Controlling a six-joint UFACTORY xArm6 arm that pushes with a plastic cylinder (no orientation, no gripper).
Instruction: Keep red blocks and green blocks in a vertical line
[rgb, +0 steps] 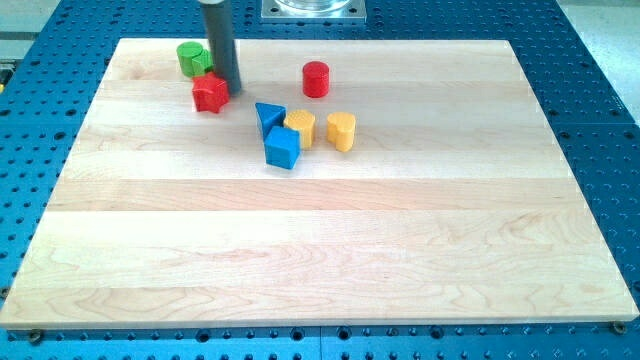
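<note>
**No jaws on this rig — bare rod, tip down among the top-left blocks**

Nothing to open or close: the arm ends in a straight dark rod, so no grip state applies.

Surroundings first. Wooden board (320, 250) sits on a blue perforated table (600, 120). A cluster sits a little left of centre in the board's upper half: blue triangular block (269, 116), blue cube (282, 148) just below it and touching or nearly so, yellow block (300, 128) right beside both blues, second yellow block (341, 131) a small gap further to the view's right. None of them lies between the reds and the greens.

Task blocks:
- green block (192, 57) — near the board's top-left corner, partly hidden by the rod; looks like more than one green piece, can't separate them.
- red star-like block (210, 92) — just below and slightly right of the green, close to it.
- red cylinder (316, 79) — well apart to the view's right, on its own above the cluster.

Arm pose: rod comes down near-vertical from the view's top edge. my tip (231, 86) sits at the red star-like block's upper right edge, touching or almost, with the green just to its left.
</note>
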